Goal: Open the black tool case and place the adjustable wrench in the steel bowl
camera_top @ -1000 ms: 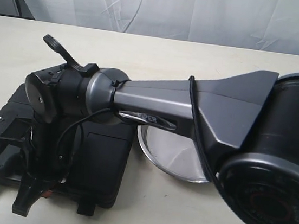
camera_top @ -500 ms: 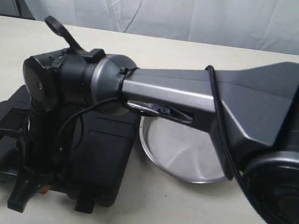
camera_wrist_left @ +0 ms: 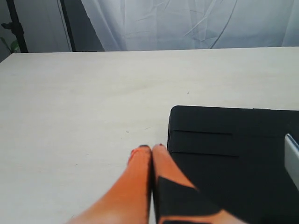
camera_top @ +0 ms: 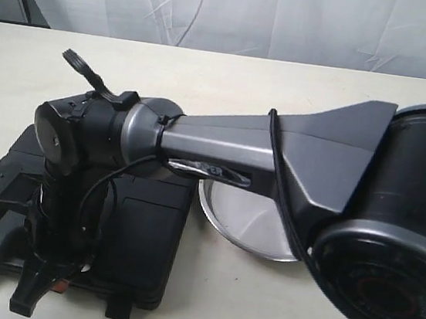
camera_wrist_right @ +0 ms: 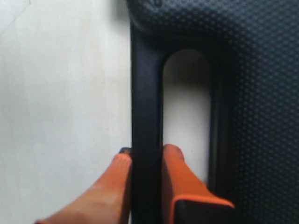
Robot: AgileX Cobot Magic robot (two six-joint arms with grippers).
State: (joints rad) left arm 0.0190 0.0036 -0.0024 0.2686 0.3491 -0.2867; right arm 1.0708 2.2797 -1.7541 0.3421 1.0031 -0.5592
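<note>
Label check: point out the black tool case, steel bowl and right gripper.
black tool case [camera_top: 146,233], exterior view, top face.
steel bowl [camera_top: 245,218], exterior view, inner floor.
right gripper [camera_wrist_right: 147,154], right wrist view, between fingertips.

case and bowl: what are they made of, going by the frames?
The black tool case looks like moulded plastic: matte, with a fine dimpled texture in the right wrist view. The steel bowl looks like bare metal, probably steel: bright, smooth, reflective inside, with a thin rim.
</note>
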